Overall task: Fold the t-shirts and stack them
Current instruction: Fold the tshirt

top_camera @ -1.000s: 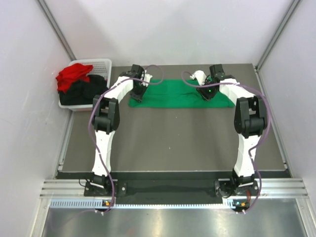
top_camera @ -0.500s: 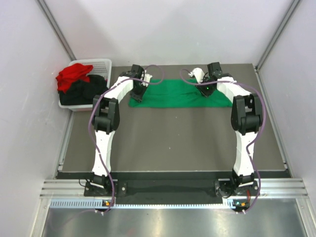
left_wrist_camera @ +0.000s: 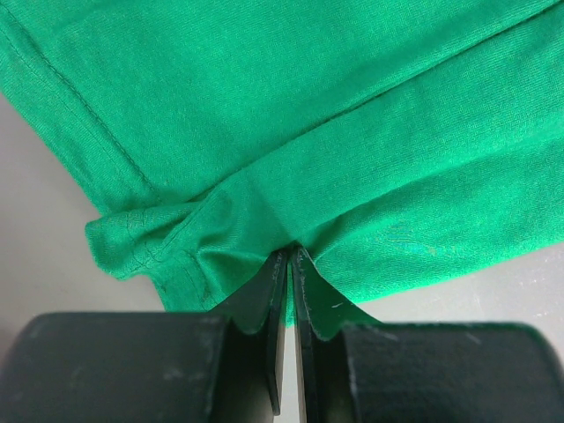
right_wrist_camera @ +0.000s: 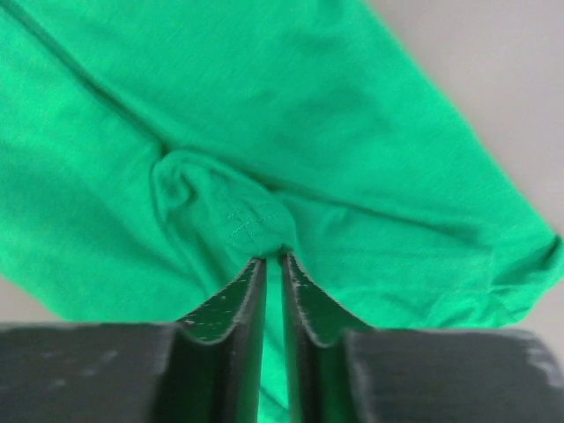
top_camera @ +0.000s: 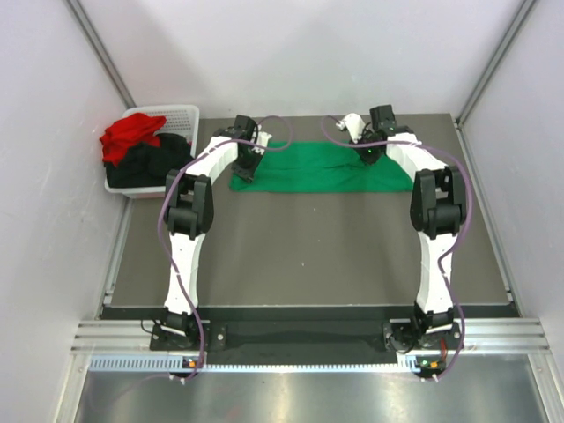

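Find the green shirt (top_camera: pixel 317 167) on the far part of the desk (top_camera: pixel 300 247), flat, already narrowed to a wide band. Note the left end effector (top_camera: pixel 248 166) at the band's left end, clamped on a bunched fold just beside a stitched hem, with only a hairline slit left between the fingers. Note the right end effector (top_camera: pixel 370 152) near the right end, toward the far edge, all but closed on a small pucker of cloth with a stitched cross in it.

Judging by the two pinches, treat this as the end of a small adjustment, with both grippers about to let go. Open both pinches. Leave both ends on the desk and lift the empty grippers away. Leave the shirt where it lies. Watch the right pinch: thin bite, likely to slip first.

Read the long axis as left to right, roughly parallel to the far desk edge, left end toward the basket (top_camera: pixel 181 113) with the red shirt (top_camera: pixel 130 134) and black shirt (top_camera: pixel 150 166). Cannot tell which end carries the collar.
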`<state>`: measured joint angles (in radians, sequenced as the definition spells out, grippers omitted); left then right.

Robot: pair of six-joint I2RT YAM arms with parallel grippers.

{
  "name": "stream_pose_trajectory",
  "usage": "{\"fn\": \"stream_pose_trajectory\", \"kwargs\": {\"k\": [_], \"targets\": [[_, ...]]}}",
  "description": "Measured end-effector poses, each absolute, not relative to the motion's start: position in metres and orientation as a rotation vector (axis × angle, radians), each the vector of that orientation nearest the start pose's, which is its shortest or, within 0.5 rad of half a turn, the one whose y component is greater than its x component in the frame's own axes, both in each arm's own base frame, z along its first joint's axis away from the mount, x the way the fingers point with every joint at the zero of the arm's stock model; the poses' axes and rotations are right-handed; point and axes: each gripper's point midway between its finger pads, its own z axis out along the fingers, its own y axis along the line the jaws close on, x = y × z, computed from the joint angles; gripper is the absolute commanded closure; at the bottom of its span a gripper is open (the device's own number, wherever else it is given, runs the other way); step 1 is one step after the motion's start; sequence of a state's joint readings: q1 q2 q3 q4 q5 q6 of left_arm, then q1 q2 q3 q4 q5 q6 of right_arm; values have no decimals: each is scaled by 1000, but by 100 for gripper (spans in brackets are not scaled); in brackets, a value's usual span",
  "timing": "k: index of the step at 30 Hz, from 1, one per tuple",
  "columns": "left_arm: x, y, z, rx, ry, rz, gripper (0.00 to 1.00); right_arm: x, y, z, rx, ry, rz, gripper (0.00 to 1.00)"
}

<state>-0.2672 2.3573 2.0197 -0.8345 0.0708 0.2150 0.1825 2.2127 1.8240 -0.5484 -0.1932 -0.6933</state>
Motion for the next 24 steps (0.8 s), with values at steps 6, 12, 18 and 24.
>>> {"fn": "stream_pose_trajectory", "kwargs": {"k": [6,12,18,24], "targets": [[498,-140,29,675,2658,-110,89,559,114,76,-1095,2179,26,100],[498,-140,29,674,2659,-106,89,575,134,92,-1096,2114,27,99],[498,-140,30,680,2657,-98,83,585,161,112,-1081,2041,36,72],[499,-140,38,738,2629,-98,69,587,165,123,-1033,2032,-17,63]]}}
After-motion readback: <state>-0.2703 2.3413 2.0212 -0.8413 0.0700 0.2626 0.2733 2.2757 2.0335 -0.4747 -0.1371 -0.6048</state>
